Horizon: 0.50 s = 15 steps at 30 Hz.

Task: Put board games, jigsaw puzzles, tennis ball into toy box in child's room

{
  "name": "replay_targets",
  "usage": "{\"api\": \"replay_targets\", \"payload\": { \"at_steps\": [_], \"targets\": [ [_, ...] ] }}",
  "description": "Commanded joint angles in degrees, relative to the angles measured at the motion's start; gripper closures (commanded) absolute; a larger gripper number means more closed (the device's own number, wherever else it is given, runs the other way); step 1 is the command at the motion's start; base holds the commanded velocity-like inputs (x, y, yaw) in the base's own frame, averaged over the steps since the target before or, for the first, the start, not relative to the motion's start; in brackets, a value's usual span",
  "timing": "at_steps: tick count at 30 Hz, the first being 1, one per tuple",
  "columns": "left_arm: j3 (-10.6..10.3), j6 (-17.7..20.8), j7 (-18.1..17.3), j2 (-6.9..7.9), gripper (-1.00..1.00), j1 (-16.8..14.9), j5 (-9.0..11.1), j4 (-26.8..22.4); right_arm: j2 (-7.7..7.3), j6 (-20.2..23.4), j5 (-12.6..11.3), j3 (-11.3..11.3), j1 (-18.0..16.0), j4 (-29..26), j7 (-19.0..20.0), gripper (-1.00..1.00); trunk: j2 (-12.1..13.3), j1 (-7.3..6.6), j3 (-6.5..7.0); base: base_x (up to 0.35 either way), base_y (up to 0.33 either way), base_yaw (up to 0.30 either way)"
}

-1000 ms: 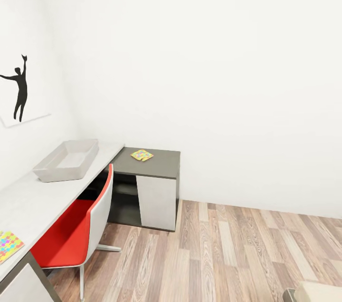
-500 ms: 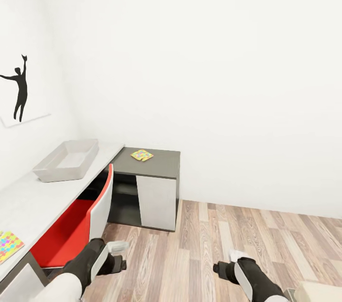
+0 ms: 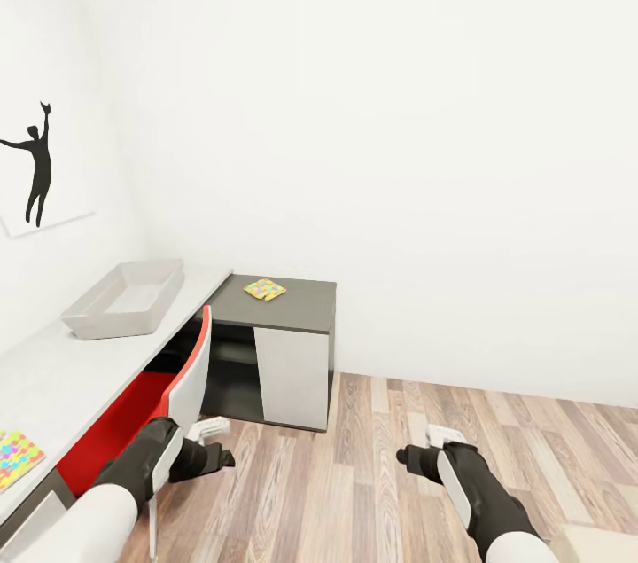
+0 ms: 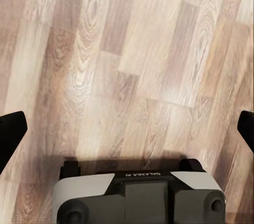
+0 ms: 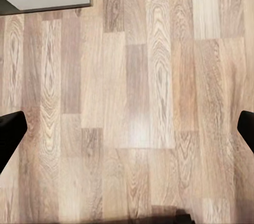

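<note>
Both tools spread wide, empty: left tool (image 3: 213,443), right tool (image 3: 434,449) over floor (image 3: 425,457).
Bin (image 3: 124,299) at 10 o'clock on surface (image 3: 53,377); puzzle (image 3: 265,289) at 11, second puzzle (image 3: 16,457) at 8.
Roll closer, skirt chair (image 3: 133,434), square up before reaching.

You get bright, even, shadowless light; the white wall (image 3: 399,102) nearly washes out, and the floor (image 4: 132,75) renders slightly soft.
</note>
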Motion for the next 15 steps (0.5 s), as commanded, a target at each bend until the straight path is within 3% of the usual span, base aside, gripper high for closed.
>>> {"api": "replay_targets", "payload": {
  "at_steps": [1, 6, 10, 15],
  "targets": [
    [0.2, 0.4, -0.6, 0.04, -1.00, 0.0, 0.0, -0.1, 0.04, 0.2, -0.4, -0.3, 0.0, -0.1, 0.0, -1.00, 0.0, 0.02, -0.03, 0.000, 0.000, 0.000],
    [0.1, 0.6, -4.8, 0.21, -1.00, 0.0, 0.0, -0.6, 0.08, 0.3, -0.5, -0.2, 0.2, -0.2, 0.0, -1.00, 0.0, 0.02, -0.03, 0.000, 0.000, 0.000],
    [0.0, 0.7, -10.4, 0.32, -1.00, 0.0, -0.1, -0.7, 0.36, 0.5, -0.5, 0.0, 0.3, -0.2, 0.0, -1.00, 0.0, 0.02, -0.03, 0.000, 0.000, 0.000],
    [0.0, 3.5, -17.5, 1.92, -1.00, 0.0, -0.3, -2.8, 0.04, 1.2, -0.6, -0.5, 0.4, -0.3, 0.1, -1.00, 0.0, 0.02, -0.03, 0.000, 0.000, 0.000]
  ]
}}
